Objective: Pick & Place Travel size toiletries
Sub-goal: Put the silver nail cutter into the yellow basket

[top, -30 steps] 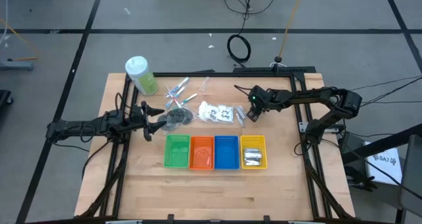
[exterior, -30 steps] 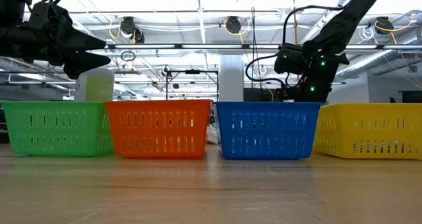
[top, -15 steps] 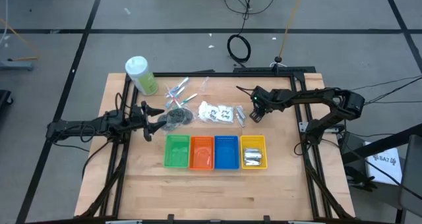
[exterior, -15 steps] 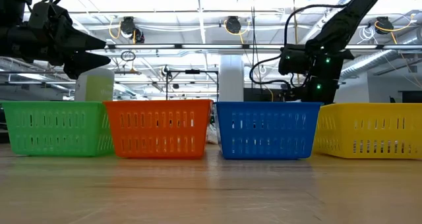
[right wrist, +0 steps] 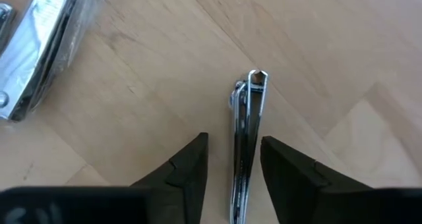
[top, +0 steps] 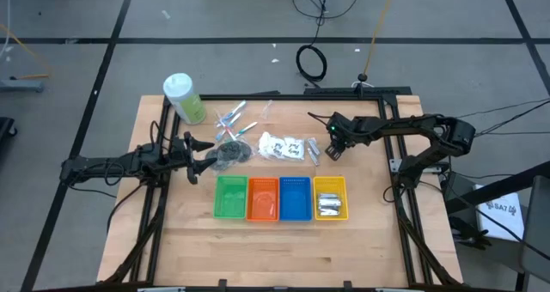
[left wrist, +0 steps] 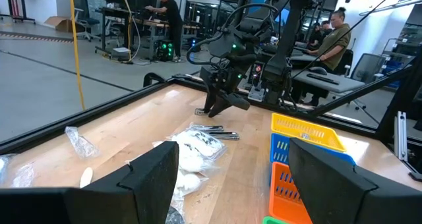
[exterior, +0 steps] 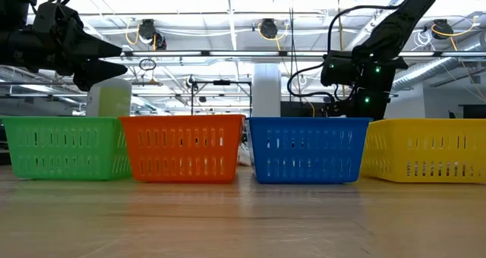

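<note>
My right gripper (top: 332,151) points down at the table's far right part, over a thin silver metal piece (right wrist: 246,138) that lies between its slightly open fingers. A wrapped bundle of similar silver pieces (right wrist: 36,43) lies beside it (top: 314,150). White packets (top: 284,146), a dark clear pouch (top: 230,153) and thin sticks (top: 232,118) lie on the table's far half. Silver-grey tubes (top: 329,207) lie in the yellow bin (top: 343,189). My left gripper (top: 204,155) hovers open, just left of the pouch. My right gripper comes from above, pointing down, with its fingers along the thin silver piece's two long sides. One finger (right wrist: 290,165) lies against the piece's side (right wrist: 261,132); the other finger (right wrist: 191,161) stands a small gap away. The piece lies on the table.
Green (top: 229,197), orange (top: 262,198), blue (top: 295,198) and yellow bins stand in a row near the table's middle. A large pale-green bottle with a white cap (top: 183,97) stands at the far left corner. Bare wood lies in front of the bins. People work in the room beyond.
My right gripper has shifted a little toward the table's right edge. Nothing on the table has visibly moved.
</note>
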